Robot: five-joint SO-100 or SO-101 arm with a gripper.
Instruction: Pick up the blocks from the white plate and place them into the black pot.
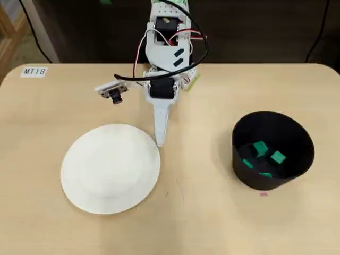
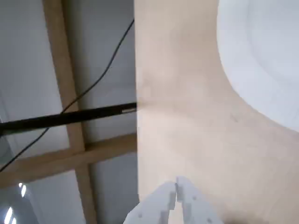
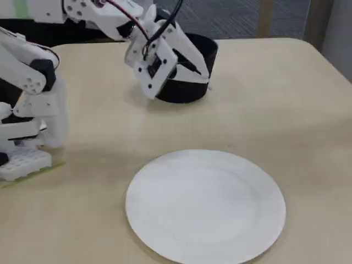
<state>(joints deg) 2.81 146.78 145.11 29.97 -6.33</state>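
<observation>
- Blocks: lying inside the pot, right side of the tabletop in the overhead view.
- Plate: sitting bare at left.
- Gripper: hovering by the plate's far-right rim, fingers pressing together, holding nothing.

The only writing that can be read is on a small white label stuck to the table near its far left corner in the overhead view. It seems to say "MT18", though the print is small and a little blurred.
</observation>
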